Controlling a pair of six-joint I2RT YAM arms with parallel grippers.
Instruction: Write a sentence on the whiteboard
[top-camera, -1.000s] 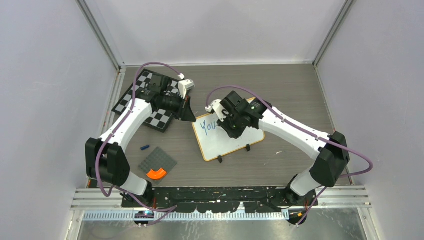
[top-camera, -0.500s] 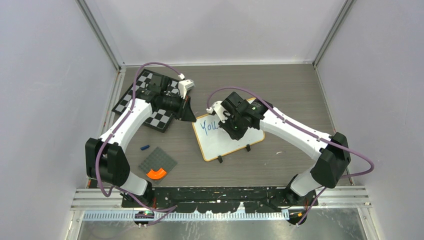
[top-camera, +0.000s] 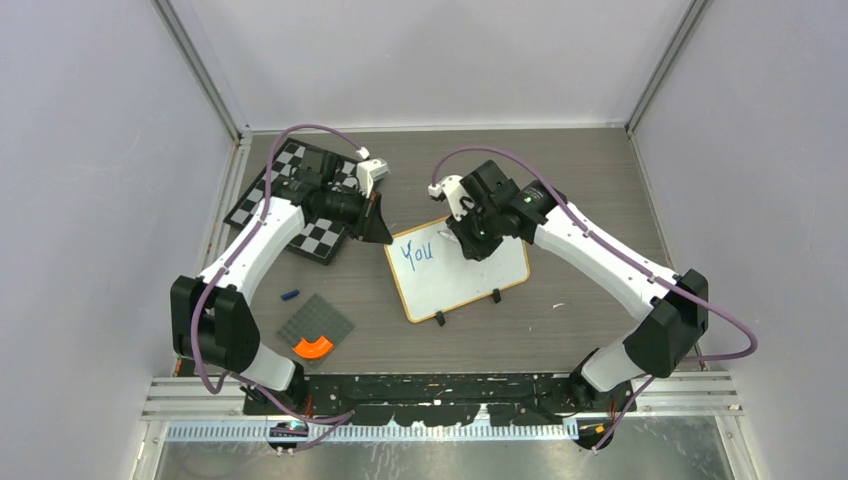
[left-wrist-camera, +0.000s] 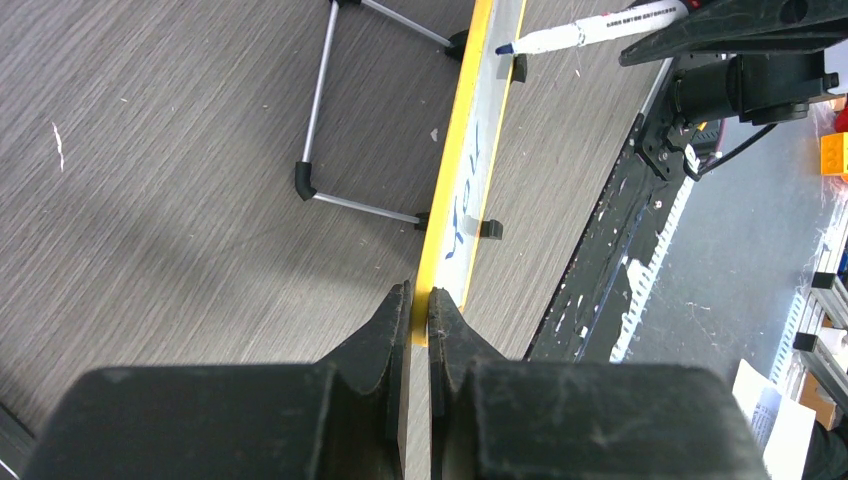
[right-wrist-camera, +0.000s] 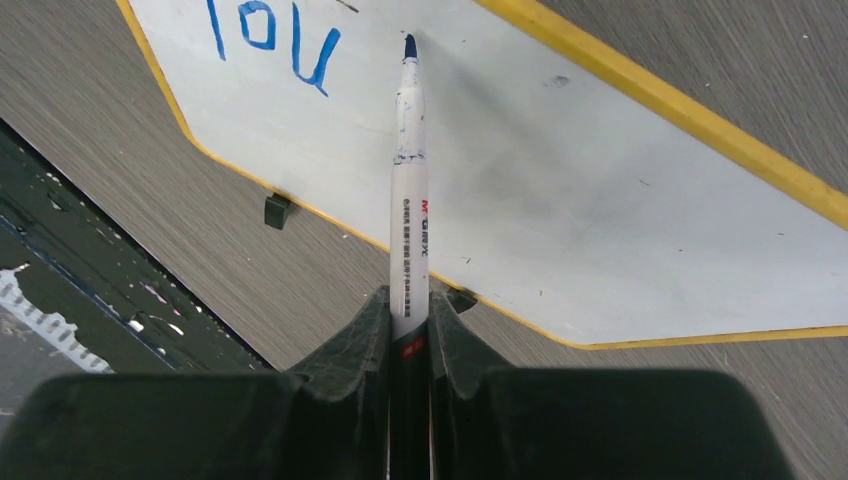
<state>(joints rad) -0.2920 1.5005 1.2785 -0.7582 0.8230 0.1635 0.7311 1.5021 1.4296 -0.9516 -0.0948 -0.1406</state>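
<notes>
Blue handwriting reading "You" (top-camera: 417, 252) sits at the left end of the small rectangular wood-framed whiteboard (top-camera: 468, 282), upright as seen from the near side. The board lies at the middle of the grey wood-grain table (top-camera: 580, 180). Its long axis runs left to right with the right end turned slightly farther, and its two black clip feet (top-camera: 438, 320) are on the near edge.

The left gripper (left-wrist-camera: 420, 295) is clenched on the frame's far edge near its left end. The right gripper (right-wrist-camera: 408, 300) grasps a white marker (right-wrist-camera: 410, 200) whose blue tip points at the board just right of the "u". Whether the tip touches is unclear, and the barrel print is too small to read.
</notes>
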